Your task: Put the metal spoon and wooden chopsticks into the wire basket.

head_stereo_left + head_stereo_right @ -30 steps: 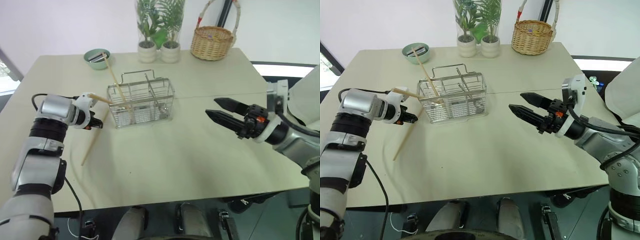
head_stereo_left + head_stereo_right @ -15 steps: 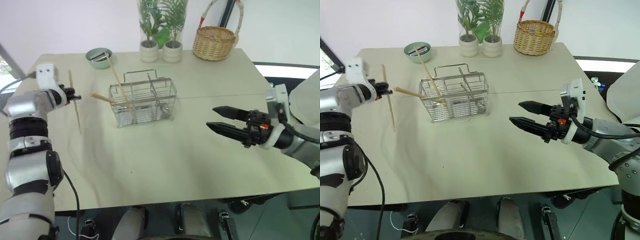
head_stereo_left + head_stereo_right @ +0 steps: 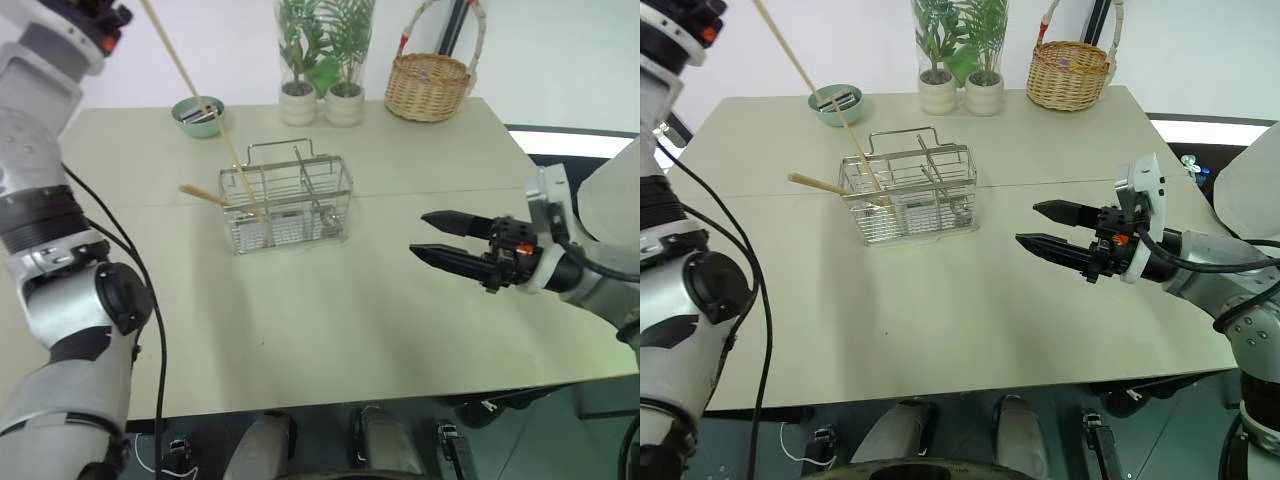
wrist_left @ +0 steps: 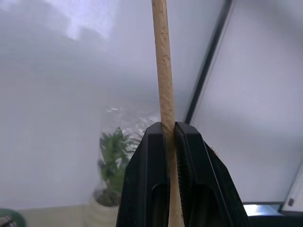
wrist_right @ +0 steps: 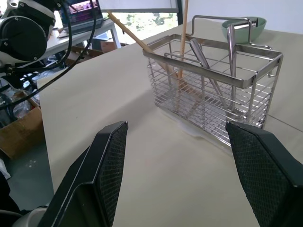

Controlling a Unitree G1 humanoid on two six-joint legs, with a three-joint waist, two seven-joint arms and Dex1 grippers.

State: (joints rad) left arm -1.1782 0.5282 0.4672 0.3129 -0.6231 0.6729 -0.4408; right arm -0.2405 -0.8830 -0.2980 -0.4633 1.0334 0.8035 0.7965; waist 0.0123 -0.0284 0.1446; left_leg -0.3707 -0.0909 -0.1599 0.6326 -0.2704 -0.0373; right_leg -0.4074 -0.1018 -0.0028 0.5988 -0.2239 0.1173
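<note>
A wooden chopstick [image 4: 163, 71] is pinched between the pressed-together fingers of the left end effector [image 4: 170, 137], raised high above the bench [image 3: 330, 300]. Below it and toward the right end effector [image 3: 1040, 227], whose fingers are spread and empty, the wire basket [image 3: 287, 208] holds two chopsticks and, apparently, the metal spoon [image 5: 203, 61].

Stereo head pair high at six o'clock, facing twelve over the table [image 3: 330, 330], right wrist camera low, close to the wire basket [image 5: 213, 90], shared with both, left wrist camera raised toward the wall [image 4: 57, 94]
</note>
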